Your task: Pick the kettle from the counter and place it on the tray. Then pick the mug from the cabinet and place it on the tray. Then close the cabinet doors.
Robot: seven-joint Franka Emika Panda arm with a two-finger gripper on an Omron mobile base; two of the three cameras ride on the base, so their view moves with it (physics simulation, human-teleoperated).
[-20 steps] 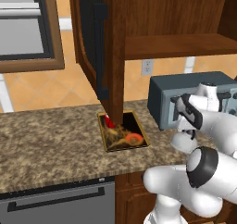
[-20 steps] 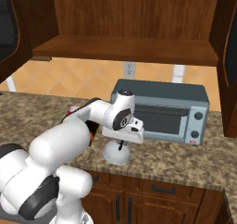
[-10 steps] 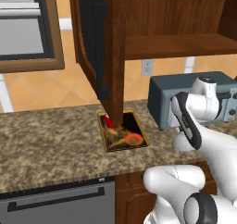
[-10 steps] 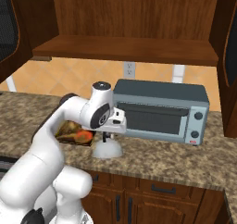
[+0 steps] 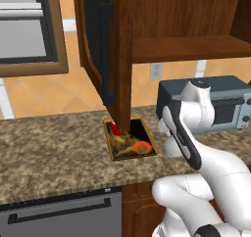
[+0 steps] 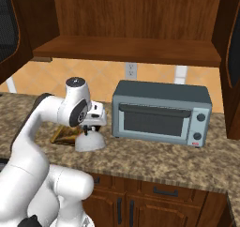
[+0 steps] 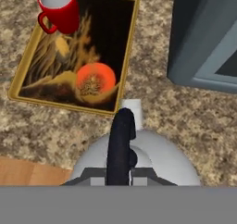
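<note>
My gripper point(image 6: 92, 126) is shut on the black arched handle of the silver-white kettle point(image 6: 90, 141). It holds the kettle low over the granite counter point(image 6: 164, 161), just right of the tray point(image 6: 64, 136). From the hand view the kettle point(image 7: 152, 158) sits directly below, its handle running between my fingers, with its spout at the gold rim of the tray point(image 7: 69, 63). The red mug point(image 7: 58, 8) stands on a far corner of the tray. In the left base view the mug point(image 5: 115, 129) and tray point(image 5: 131, 144) sit under the open cabinet door point(image 5: 103, 50).
A grey toaster oven point(image 6: 159, 113) stands on the counter close to the right of the kettle. The cabinet point(image 6: 126, 50) hangs above with both doors swung open, the right one point(image 6: 232, 57) jutting out. A window point(image 5: 27, 30) is at far left.
The arm has carried the kettle leftward along the counter, from in front of the toaster oven to the tray's edge. The gripper stays shut on the handle.
</note>
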